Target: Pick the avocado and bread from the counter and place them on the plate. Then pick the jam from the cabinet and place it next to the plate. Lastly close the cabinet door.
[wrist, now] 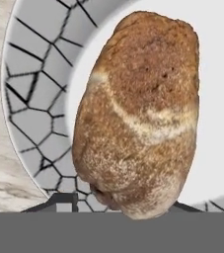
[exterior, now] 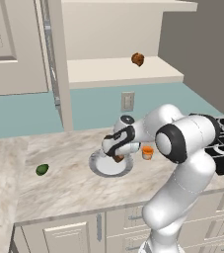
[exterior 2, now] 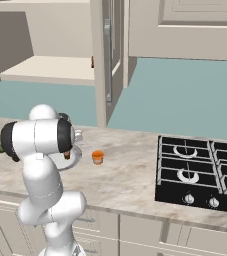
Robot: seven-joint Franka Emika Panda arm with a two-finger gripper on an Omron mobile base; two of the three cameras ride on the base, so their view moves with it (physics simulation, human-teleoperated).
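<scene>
My gripper (exterior: 117,154) hangs just over the plate (exterior: 99,169), a round plate with a white centre and grey cracked-pattern rim (wrist: 32,99). It is shut on the bread (exterior: 118,158), a tan-brown chunk (wrist: 138,113) whose lower end sits between the fingertips (wrist: 59,199). The dark green avocado (exterior: 42,169) lies on the beige marble counter (exterior: 69,192), well to the plate's left. An orange cup stands on the counter just right of the plate. The cabinet (exterior: 118,69) above stands with its door (exterior: 59,74) open.
A dark brown-orange lump (exterior: 137,59) rests on the cabinet shelf. A wall socket (exterior: 128,101) sits on the teal backsplash behind the plate. A black stove (exterior 2: 200,170) takes up the counter's right end. Drawer fronts (exterior: 74,232) run below the counter edge.
</scene>
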